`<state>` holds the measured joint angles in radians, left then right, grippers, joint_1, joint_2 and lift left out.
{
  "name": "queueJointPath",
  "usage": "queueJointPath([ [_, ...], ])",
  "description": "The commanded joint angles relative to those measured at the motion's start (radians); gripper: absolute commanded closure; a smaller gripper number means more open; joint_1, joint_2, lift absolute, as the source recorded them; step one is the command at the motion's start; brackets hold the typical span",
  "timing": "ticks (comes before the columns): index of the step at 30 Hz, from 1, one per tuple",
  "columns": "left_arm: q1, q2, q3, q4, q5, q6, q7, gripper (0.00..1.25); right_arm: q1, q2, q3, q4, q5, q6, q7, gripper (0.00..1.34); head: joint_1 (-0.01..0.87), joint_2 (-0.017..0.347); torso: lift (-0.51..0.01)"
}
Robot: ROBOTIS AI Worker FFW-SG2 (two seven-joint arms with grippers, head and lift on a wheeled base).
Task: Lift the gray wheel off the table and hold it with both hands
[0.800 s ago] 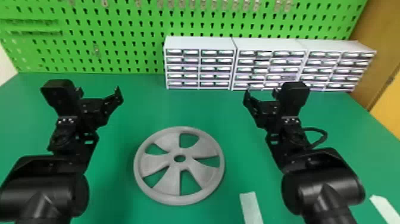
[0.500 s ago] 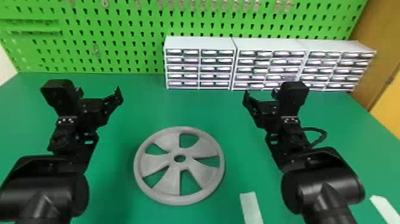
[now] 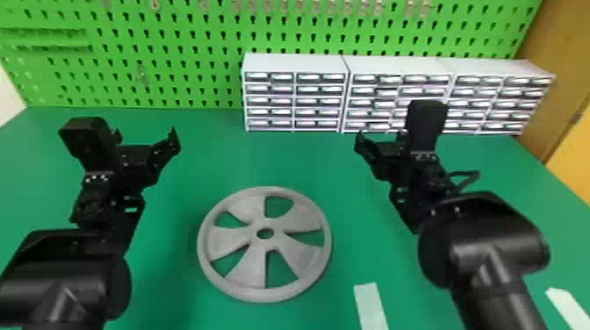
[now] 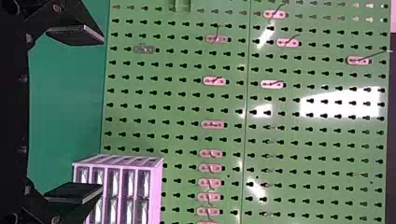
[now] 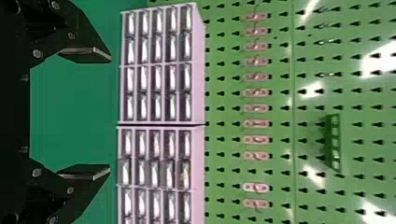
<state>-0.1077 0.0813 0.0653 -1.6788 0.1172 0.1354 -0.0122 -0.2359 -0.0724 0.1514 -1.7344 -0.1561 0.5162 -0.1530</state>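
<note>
The gray wheel [image 3: 303,252] lies flat on the green table, between the two arms and nearer the robot than either gripper. In the head view my left gripper [image 3: 145,134] is above the table, beyond the wheel and to its left. My right gripper [image 3: 379,136] stands beyond the wheel to its right, in front of the drawer units. In the left wrist view the left gripper [image 4: 100,114] is open with nothing between its fingers. The right wrist view has the right gripper [image 5: 111,114] likewise open and holding nothing.
White drawer units [image 3: 294,63] line the table's back edge from the middle to the right, before a green pegboard [image 3: 175,57]. Pale tape strips [image 3: 371,307] lie on the green table [image 3: 281,158] near its front right.
</note>
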Motion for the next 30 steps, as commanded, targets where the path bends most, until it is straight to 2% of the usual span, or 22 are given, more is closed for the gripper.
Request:
queueJointPath([
  [1,0.000,0.000,-0.001,-0.001,0.001,0.001,0.003,0.17,-0.052,0.008,-0.004,-0.054,-0.011,0.232,-0.005,0.43,0.711,0.015,-0.098],
  [8,-0.001,0.000,0.001,-0.001,0.001,0.001,0.005,0.17,-0.117,0.002,0.022,-0.100,-0.083,0.482,-0.085,0.42,0.711,0.015,-0.098],
  [18,-0.003,0.000,0.002,-0.001,-0.001,0.001,0.005,0.17,-0.183,-0.015,0.033,-0.100,-0.263,0.683,-0.209,0.42,0.711,0.015,-0.098],
  [25,-0.003,0.002,0.005,-0.002,-0.001,0.000,0.005,0.17,-0.227,-0.024,0.039,-0.053,-0.428,0.752,-0.301,0.42,0.711,0.015,-0.098],
  [30,-0.001,0.002,0.010,-0.010,-0.007,0.001,0.005,0.17,-0.270,-0.026,0.036,0.013,-0.556,0.814,-0.372,0.42,0.711,0.015,-0.098],
])
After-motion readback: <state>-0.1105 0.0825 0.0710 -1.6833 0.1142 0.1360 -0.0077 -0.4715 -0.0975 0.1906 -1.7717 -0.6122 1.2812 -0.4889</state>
